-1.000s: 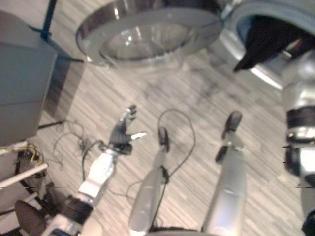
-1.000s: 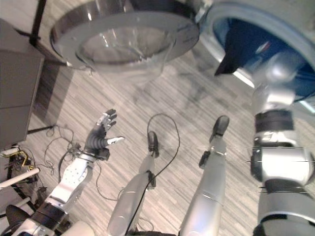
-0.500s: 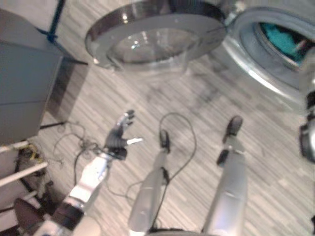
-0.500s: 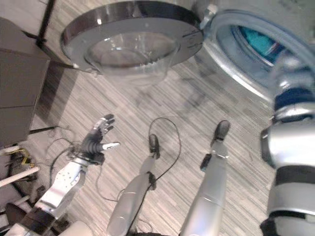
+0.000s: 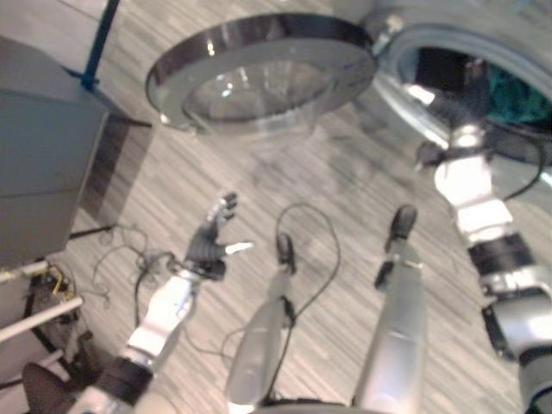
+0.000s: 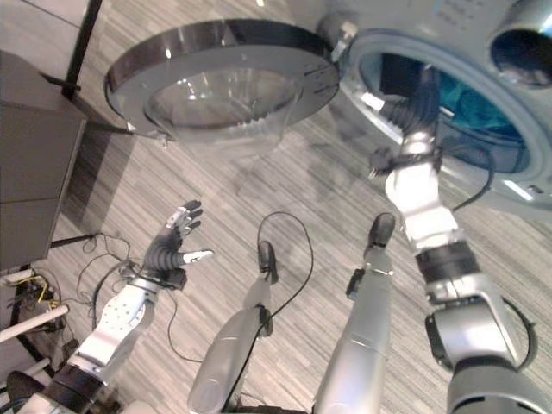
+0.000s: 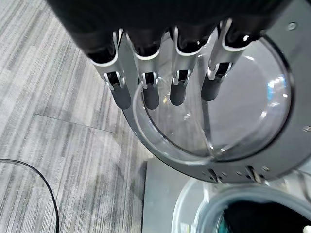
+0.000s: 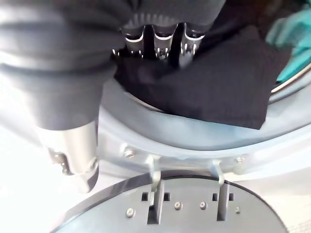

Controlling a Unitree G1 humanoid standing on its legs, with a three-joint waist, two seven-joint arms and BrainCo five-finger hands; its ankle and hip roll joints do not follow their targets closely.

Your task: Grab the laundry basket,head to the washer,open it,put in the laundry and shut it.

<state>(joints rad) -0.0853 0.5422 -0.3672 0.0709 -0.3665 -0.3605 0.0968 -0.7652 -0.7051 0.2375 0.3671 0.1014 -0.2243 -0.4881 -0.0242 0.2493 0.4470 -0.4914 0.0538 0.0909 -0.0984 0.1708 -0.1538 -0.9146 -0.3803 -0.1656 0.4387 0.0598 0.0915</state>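
Note:
The washer's round glass door [image 6: 224, 82] stands swung wide open, and it also shows past my left hand in the left wrist view, door [image 7: 243, 111]. My right arm reaches into the drum opening [image 6: 509, 172]. My right hand [image 6: 421, 95] is open on a black cloth [image 8: 209, 82] that drapes over the grey door seal [image 8: 194, 141]. A teal cloth [image 8: 294, 39] lies deeper in the drum. My left hand [image 6: 172, 250] hangs open and holds nothing, low over the floor and well short of the door.
A grey cabinet [image 5: 43, 172] stands at the left with a dark stand leg [image 5: 95, 52] behind it. White bars [image 5: 34, 319] and loose wires [image 5: 121, 259] lie at its foot. Striped wood floor [image 5: 345, 172] stretches in front of the washer.
My right arm has swung from the view's right edge into the drum. The black cloth, which hung in front of the opening, now lies over the seal. The camera shifted slightly.

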